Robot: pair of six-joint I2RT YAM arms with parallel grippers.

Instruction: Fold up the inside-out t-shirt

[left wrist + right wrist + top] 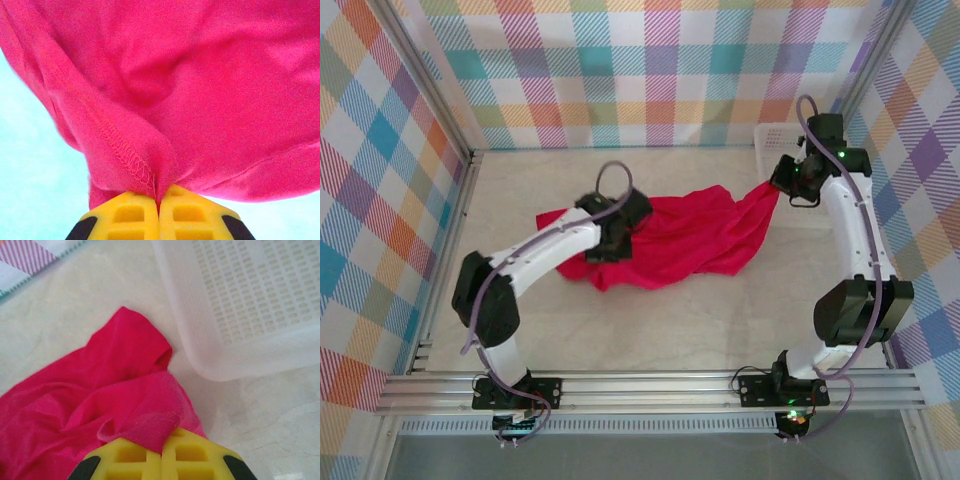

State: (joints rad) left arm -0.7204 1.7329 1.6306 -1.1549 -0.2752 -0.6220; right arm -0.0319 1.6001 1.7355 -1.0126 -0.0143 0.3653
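Top external view: red t-shirt [690,240] bunched at centre frame, one corner drawn toward the upper right. Left wrist view: left gripper [159,200] pinched shut on a stitched seam. Right wrist view: right gripper [161,452] clamped on cloth at lower centre, basket [250,305] at upper right. Step, by judgement: spreading. Next move calls for pulling the t-shirt flat.

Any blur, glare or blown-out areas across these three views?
Top external: even light, left arm and gripper motion-blurred, little shadow around the t-shirt. Left wrist: cloth slightly soft, background washed out pale cyan. Right wrist: white basket near blown out, table mildly glary.
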